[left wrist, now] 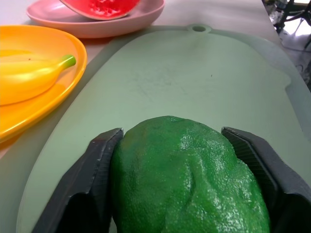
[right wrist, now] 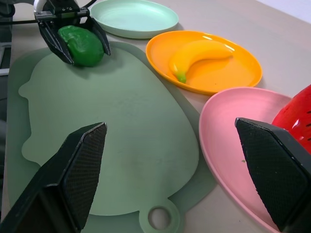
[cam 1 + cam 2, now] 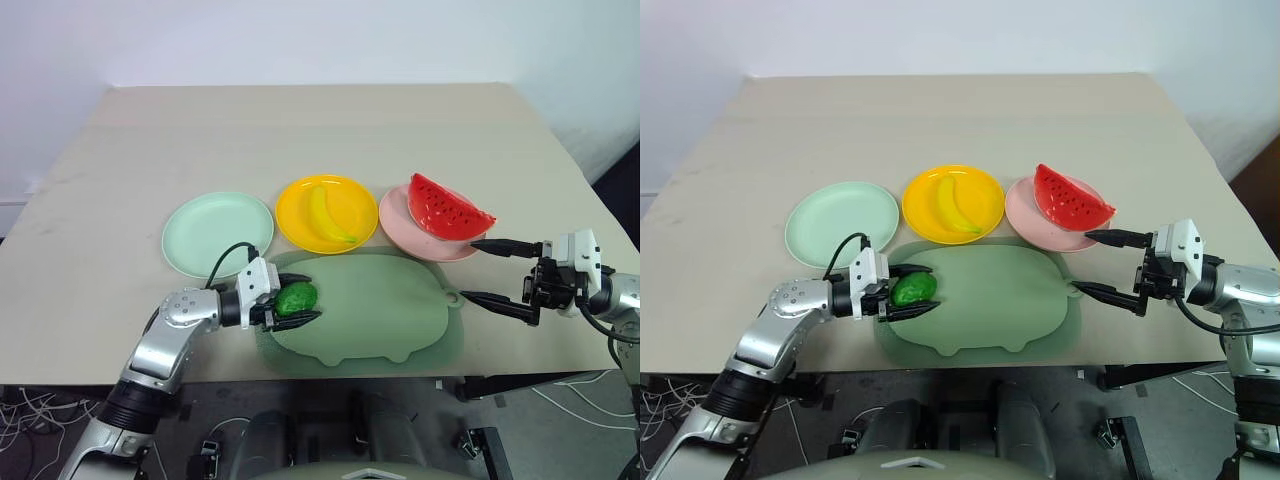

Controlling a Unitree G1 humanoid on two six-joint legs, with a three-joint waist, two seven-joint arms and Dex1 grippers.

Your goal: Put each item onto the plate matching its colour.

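Two black fingers of the left gripper point(image 3: 297, 300) clamp the green fruit point(image 3: 296, 298) at the mat's point(image 3: 390, 320) left edge. Right gripper point(image 3: 492, 272) hangs wide apart beside the pink plate point(image 3: 400, 215), holding nothing.

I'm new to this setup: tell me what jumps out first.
The left gripper is shut on the bumpy green fruit at the sage-green mat's left edge. Behind it, the banana lies on the yellow plate, the watermelon slice on the pink plate; the mint plate holds nothing.
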